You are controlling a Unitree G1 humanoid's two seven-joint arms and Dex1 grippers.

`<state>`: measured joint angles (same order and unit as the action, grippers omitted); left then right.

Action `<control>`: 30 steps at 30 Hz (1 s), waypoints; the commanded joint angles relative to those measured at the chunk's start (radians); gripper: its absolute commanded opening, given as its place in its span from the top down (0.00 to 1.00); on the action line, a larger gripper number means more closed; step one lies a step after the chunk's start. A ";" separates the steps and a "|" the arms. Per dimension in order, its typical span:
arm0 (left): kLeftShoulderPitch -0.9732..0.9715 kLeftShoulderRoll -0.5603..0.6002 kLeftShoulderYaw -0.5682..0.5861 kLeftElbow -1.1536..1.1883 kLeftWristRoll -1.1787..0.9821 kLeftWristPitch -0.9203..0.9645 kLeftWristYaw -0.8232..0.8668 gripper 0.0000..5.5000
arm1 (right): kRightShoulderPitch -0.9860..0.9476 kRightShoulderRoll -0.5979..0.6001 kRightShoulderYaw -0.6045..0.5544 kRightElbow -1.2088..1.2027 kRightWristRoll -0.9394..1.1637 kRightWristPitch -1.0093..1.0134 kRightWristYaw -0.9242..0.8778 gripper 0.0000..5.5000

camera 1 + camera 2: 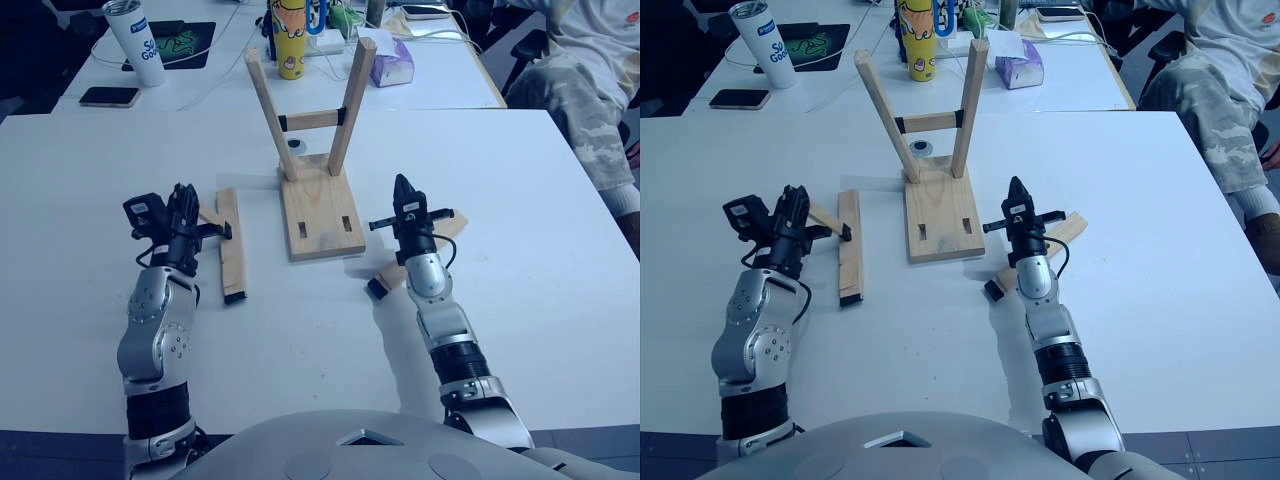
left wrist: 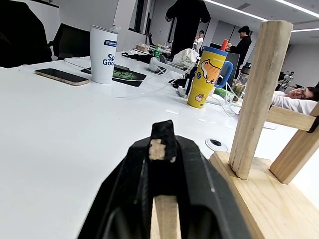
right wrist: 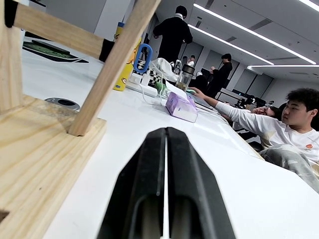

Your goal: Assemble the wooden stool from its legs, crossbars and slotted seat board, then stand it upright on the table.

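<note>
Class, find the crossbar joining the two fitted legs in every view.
Left eye: crossbar upper centre, between the upright legs.
Right eye: upper centre, slightly further left.
Left wrist: beside the near leg, above the seat board.
Right wrist: spanning both legs.
Shared landmark: yellow cup.

Open table (image 1: pixel 320 300) before the seat board (image 1: pixel 320 215) — upright legs (image 1: pixel 350 105) crowd its far end.

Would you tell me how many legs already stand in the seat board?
2: left leg and right leg, at the far end of the seat board, joined by a crossbar.
</note>
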<state>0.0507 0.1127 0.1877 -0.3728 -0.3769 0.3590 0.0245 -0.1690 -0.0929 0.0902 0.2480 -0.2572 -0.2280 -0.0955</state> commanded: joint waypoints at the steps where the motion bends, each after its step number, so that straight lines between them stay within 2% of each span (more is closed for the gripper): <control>1: 0.017 -0.001 0.026 0.019 0.027 0.115 0.071 0.92 | -0.004 0.005 -0.001 0.001 0.005 0.009 -0.004 1.00; 5: 0.025 -0.008 0.046 0.039 0.027 0.230 0.126 0.92 | -0.001 0.003 -0.001 0.001 0.001 0.007 -0.007 1.00; 9: 0.010 0.022 0.039 0.037 0.067 0.246 0.134 0.92 | -0.002 0.001 -0.001 0.004 -0.001 0.005 -0.008 1.00; 13: 0.004 0.055 -0.014 0.028 0.095 0.219 0.076 0.92 | -0.001 0.002 0.002 0.005 -0.004 0.003 -0.011 1.00; 19: 0.091 0.101 -0.118 0.054 0.157 -0.007 -0.097 0.92 | -0.003 0.004 0.002 0.009 -0.004 0.003 -0.020 1.00; 24: 0.133 0.115 -0.092 0.136 0.166 -0.134 -0.171 0.92 | -0.002 0.008 0.002 0.012 -0.005 0.002 -0.030 1.00; 30: 0.054 0.126 -0.073 0.112 0.135 -0.142 -0.213 0.92 | 0.003 0.018 0.007 0.013 -0.008 0.001 -0.046 1.00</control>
<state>0.1150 0.2252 0.1204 -0.2865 -0.2418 0.1638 -0.1750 -0.1685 -0.0834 0.0933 0.2572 -0.2605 -0.2279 -0.1305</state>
